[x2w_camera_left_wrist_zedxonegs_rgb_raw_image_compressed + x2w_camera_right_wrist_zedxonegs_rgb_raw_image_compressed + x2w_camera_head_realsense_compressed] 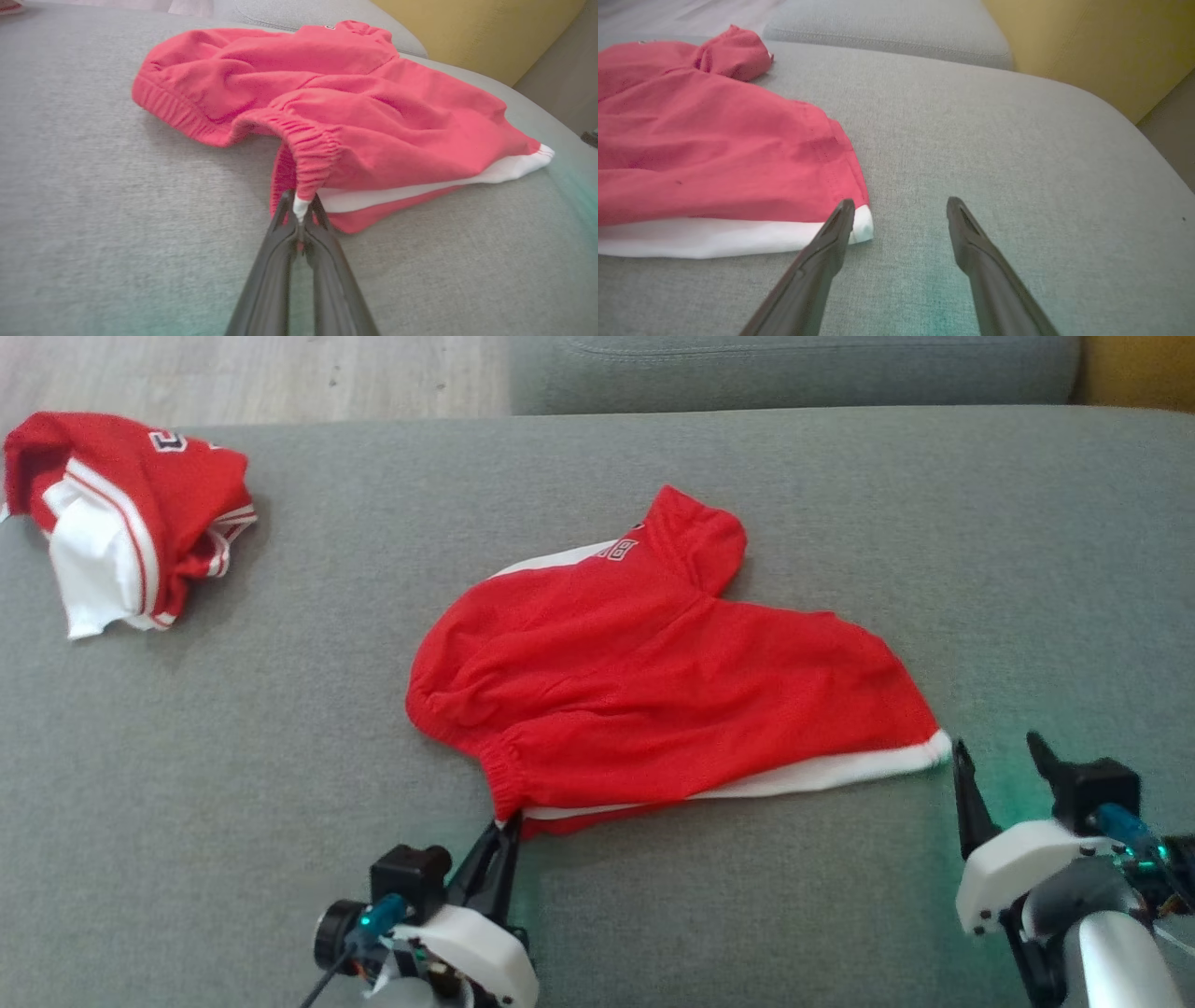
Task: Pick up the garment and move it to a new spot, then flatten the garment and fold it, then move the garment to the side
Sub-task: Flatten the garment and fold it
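Head view: red soft-fabric shorts with white trim (pixel 653 691) lying mid grey sofa cushion (pixel 233 784). Left end effector (pixel 507 823), 7 o'clock, clamping waistband corner (pixel 306 186). Right end effector (pixel 994 745), 4 o'clock, gaping empty beside hem (pixel 861 229). Limp, light; likely sagging, so grip corners.

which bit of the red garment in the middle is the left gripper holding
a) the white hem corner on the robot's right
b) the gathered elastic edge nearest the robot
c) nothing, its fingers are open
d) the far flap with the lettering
B: the left gripper is shut on the gathered elastic edge at the near corner of the red garment, while the right gripper stands open beside the white hem corner.
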Available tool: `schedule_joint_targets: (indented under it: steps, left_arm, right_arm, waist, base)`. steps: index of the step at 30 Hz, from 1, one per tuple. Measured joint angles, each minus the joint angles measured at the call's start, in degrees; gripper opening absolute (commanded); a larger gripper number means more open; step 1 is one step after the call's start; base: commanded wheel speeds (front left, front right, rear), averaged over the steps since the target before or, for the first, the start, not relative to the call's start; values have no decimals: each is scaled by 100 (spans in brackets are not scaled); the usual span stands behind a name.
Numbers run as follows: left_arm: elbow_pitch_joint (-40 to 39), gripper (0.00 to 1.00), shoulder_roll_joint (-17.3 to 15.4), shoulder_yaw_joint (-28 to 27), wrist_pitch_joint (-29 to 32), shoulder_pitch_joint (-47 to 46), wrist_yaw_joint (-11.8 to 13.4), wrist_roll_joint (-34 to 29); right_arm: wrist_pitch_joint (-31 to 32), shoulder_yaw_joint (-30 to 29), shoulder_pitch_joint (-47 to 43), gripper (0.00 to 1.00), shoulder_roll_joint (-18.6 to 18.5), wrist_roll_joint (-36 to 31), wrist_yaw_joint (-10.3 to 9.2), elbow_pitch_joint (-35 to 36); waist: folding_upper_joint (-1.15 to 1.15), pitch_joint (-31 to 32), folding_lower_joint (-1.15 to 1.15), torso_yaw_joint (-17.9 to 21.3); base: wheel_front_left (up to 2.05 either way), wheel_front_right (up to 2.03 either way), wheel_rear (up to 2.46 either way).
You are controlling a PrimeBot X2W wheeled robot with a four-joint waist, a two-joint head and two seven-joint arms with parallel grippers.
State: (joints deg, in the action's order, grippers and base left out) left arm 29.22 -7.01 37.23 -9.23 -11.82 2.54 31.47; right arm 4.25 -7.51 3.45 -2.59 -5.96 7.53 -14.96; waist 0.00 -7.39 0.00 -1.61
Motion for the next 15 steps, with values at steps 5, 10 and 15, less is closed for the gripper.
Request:
schedule_joint_targets:
  steps: [5,10,15]
  left_arm:
    - [-55,0,-110,-30,-37,2,5,40]
    - [-168,0,-114,-29,-42,3,49,41]
    - [-232,0,-130,-30,-44,3,91,42]
  right_arm:
    - [542,210,7,100,-111,19,0,-302]
    - [762,455,6,100,-270,249,1,-341]
    - [900,704,43,79,-422,508,0,-409]
  waist:
    - [0,-7,0,-132]
    - [0,-36,0,-190]
    - [0,-97,0,-206]
  base:
    - [0,0,0]
    - [0,0,0]
    - [0,0,0]
